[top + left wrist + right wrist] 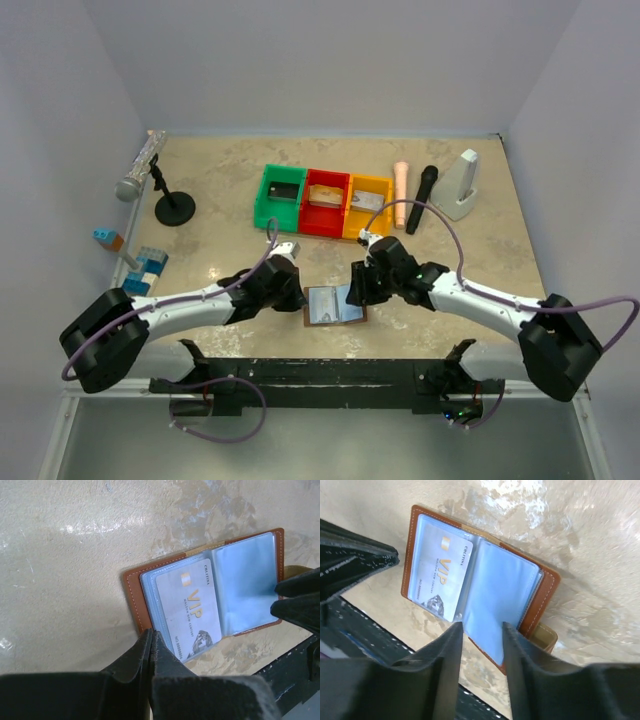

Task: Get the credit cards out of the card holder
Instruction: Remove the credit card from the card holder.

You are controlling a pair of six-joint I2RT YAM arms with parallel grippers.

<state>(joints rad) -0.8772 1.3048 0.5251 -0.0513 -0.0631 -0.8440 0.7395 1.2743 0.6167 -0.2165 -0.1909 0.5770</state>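
**One VIP card in the holder: pin the cover, pull only the card**

The small brown leather-like bifold card holder (335, 303) lies open at the near side of the beige marbled table (220, 250), between both grippers. In its left half a pale silvery-grey VIP credit card (190, 610) sits inside a clear blue-grey sleeve. The right sleeve looks empty.

L gripper (151, 642): fingers pressed together, tips at the middle of the holder's left edge, nothing visible between them. R gripper (482, 632): fingers apart, over the right sleeve, not clamped.

To do it well, I think the R arm should pin the right half so the holder cannot slide. The L fingers must open a little, catch the card edge and not the sleeve, then pull slowly toward the sleeve's open side, which I cannot tell from here.

Only the wrist cams show the card print and the sleeves; in the top cam the holder is a small patch. Only the top cam shows the row of green, red and yellow plastic bins (327, 176) far behind the holder, w/ flat things inside, prob. cards, too small to be sure.
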